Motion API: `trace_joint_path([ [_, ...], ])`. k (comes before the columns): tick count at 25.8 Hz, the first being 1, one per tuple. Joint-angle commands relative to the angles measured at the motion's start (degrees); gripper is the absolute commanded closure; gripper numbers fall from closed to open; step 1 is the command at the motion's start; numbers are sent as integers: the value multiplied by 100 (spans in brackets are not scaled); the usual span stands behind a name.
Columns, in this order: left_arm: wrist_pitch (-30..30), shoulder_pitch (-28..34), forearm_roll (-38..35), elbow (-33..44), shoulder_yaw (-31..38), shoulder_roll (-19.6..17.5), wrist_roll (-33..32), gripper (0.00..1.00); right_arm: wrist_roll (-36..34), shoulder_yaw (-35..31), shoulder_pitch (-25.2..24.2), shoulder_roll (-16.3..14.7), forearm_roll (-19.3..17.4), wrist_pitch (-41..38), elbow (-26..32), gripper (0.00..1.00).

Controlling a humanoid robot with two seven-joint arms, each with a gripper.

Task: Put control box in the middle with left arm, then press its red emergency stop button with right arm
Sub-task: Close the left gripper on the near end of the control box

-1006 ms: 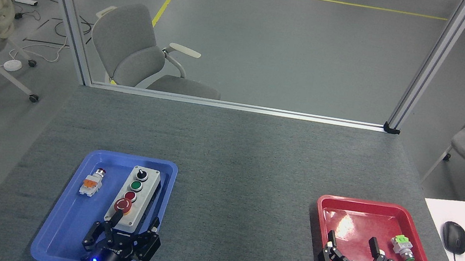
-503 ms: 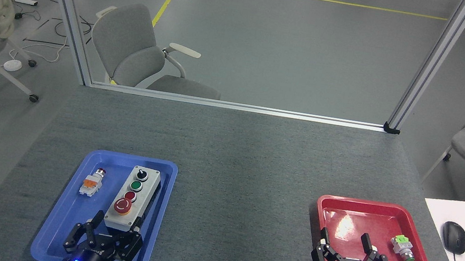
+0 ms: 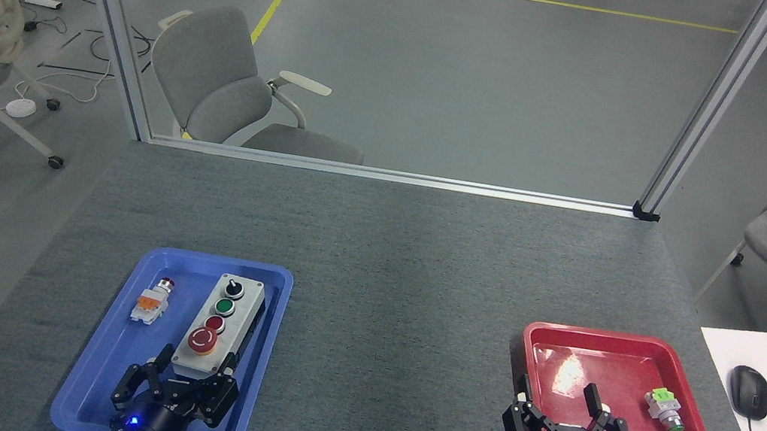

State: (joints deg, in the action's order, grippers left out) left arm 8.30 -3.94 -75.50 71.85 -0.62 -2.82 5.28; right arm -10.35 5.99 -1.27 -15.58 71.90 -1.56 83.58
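Lower left of the frame, our left gripper (image 3: 194,366), jaws wide, brackets the near end of the control box (image 3: 221,324) in the blue tray (image 3: 104,356) (our right gripper (image 3: 558,409) waits open, lower right); an end grasp could let it swivel or snag the rim

A single head view looks forward and steeply down from above the near edge of the surface (image 3: 379,245). It sits close enough that both arms enter at the bottom border, the left gripper (image 3: 192,366) lower left, the right gripper (image 3: 560,400) lower right. The blue tray (image 3: 104,356) and red tray (image 3: 637,348) flank the near field; further up, the view reaches the floor (image 3: 495,80) and a grey chair (image 3: 235,87) beyond a metal frame (image 3: 390,174).
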Motion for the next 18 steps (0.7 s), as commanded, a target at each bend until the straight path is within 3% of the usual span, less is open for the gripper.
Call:
trace_joint_path([
  [1,14,-151,0,-259,0,1,34,1,7,77,-5,2,0,6,1,2],
  [12,14,-459,9,-769,-9,54,52,1,16,104,13,108,17,6,54,2],
  [18,-13,-485,18,-953,-44,80,43,1,16,104,-5,134,307,15,54,2],
])
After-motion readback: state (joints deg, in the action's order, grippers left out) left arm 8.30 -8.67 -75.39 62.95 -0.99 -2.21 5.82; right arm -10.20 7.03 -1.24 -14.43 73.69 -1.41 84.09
